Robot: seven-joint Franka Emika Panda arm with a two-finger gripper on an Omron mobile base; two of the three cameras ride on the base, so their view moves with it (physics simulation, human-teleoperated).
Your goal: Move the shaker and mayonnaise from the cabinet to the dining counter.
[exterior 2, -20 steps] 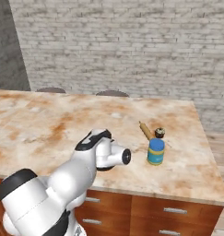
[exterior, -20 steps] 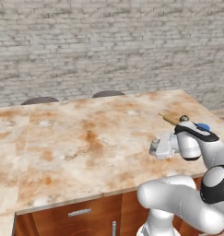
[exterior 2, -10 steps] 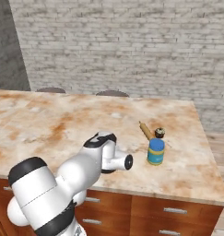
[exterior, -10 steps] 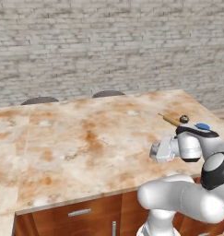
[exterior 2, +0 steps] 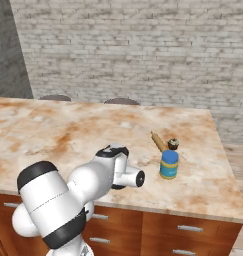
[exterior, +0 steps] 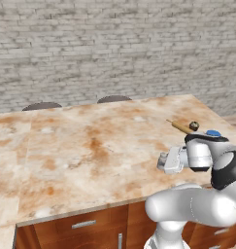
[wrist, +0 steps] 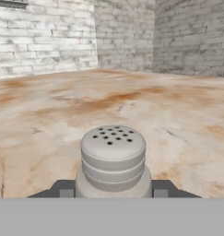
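**Shaker nearly down, jar already delivered**

We have the shaker (wrist: 113,161) clamped between the two fingertips (wrist: 61,190) of our end effector (exterior: 164,162), which is turned sideways low over the near right part of the dining surface (exterior: 80,146). The hand view looks straight at the perforated cap, with the marbled top stretching away behind it. The mayonnaise (exterior 2: 169,164) already stands upright on the surface near the right end, just beside a rolling pin (exterior 2: 159,141) — well apart from where we are working.

To finish this step well, we judge the shaker should be kept upright, lowered until its base rests flat, and only then released; letting go while it is tilted risks a roll toward the near edge. We would keep the drop spot away from the jar so the retreat does not clip it.

Against the frame a second ago, the end effector sits in much the same place over the surface, while the elbow and upper arm have swung round behind it — the jar and rolling pin have not moved.
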